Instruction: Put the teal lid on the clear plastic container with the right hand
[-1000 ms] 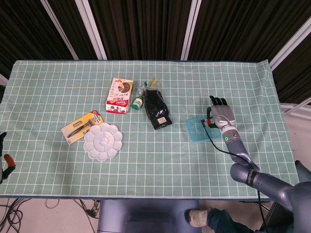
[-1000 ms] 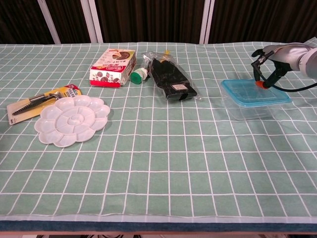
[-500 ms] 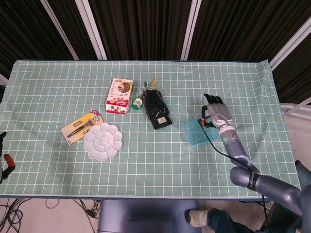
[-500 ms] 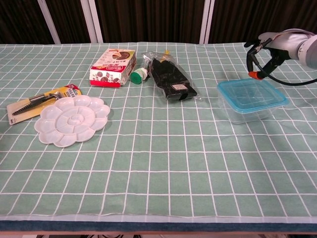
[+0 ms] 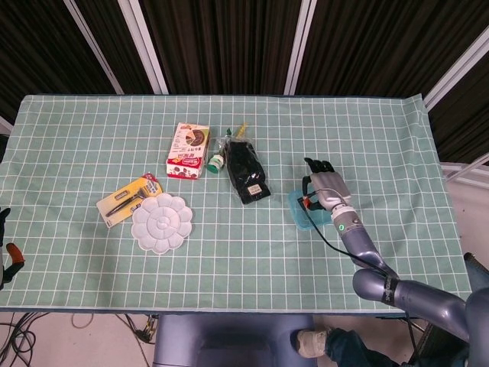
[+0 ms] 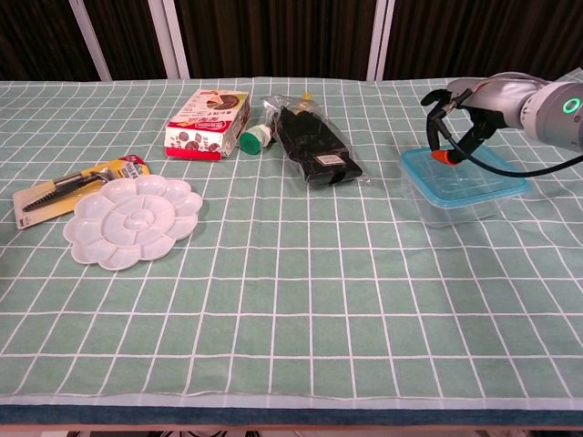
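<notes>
The clear plastic container (image 6: 453,204) stands right of centre with the teal lid (image 6: 469,174) lying on top of it, also seen as the lid (image 5: 302,211) in the head view. My right hand (image 6: 462,113) hovers over the lid's left part, thumb and forefinger tips together and curved down, holding nothing. One orange fingertip (image 6: 440,156) touches the lid near its left edge. From the head view the right hand (image 5: 322,189) covers part of the container. Only a sliver of my left hand (image 5: 6,252) shows at the frame's left edge, beside the table.
A black packet (image 6: 316,144), a small green-capped bottle (image 6: 255,139) and a red-and-white box (image 6: 209,111) lie at the back centre. A white flower-shaped palette (image 6: 133,220) and a yellow tool pack (image 6: 75,186) sit at the left. A black cable (image 6: 547,167) trails from the right wrist.
The right hand has moved left across the container, from its right side to its left edge. The container with the lid has slid slightly left.
</notes>
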Controlling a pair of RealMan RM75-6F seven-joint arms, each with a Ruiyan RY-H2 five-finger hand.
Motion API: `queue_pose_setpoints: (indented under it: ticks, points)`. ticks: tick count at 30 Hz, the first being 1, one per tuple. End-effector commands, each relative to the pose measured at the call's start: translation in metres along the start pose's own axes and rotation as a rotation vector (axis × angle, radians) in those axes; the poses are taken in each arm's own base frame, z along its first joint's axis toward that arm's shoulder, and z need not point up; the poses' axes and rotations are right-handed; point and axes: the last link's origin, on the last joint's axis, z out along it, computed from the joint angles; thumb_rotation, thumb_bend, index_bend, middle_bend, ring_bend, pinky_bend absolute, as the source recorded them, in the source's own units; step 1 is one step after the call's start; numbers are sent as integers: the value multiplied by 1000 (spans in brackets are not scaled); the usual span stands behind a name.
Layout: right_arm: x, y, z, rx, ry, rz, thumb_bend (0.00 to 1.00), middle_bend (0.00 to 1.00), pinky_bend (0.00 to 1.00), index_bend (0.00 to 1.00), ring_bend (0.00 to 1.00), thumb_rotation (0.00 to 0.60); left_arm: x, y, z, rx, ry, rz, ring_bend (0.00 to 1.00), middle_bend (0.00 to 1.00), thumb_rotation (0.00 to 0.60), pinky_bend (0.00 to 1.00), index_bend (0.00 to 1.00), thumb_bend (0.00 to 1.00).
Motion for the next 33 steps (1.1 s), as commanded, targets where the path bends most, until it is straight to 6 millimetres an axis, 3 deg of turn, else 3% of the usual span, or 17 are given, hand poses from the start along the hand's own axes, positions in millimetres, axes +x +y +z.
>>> queue_pose_setpoints:
  ticks: [1,20,33]
  points:
    - [-3,-5,1,7,-6,4,521,45,0,592,0,600,0,0,0,-1,-2,0,0,0,600,0,40,764]
    - [-6,-11,8,-7,-13,27,521,44,0,592,0,600,1,0,0,0,0,-3,0,0,600,0,41,764]
    - [-18,-12,9,-12,-65,2,521,44,0,592,0,600,1,0,0,-1,-2,-6,0,0,600,0,41,765]
